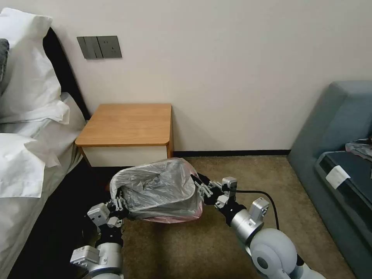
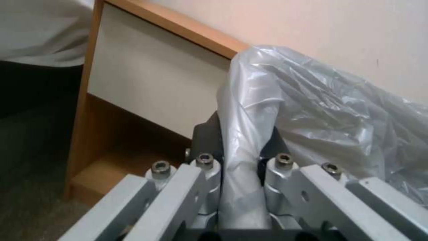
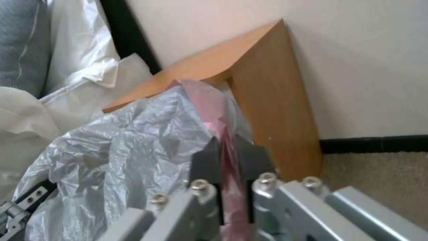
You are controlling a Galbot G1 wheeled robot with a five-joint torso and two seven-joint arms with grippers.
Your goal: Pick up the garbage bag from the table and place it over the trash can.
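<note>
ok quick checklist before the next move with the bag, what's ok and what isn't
1. Left gripper shut on the garbage bag: ok, grey film is pinched between its fingers.
2. Right gripper shut on the bag's pinkish rim: ok, the rim runs between its fingers.
3. Bag off the table: ok, it hangs in front of the white drawer front, above the carpet.
4. Bag mouth spread: ok in part; it is stretched between both grippers, but still crumpled.
5. Trash can located under the bag: cannot tell; the bag covers whatever is below it.
6. Room on either side of the arms: ok; the bed lies to the left and the grey sofa to the right.
</note>
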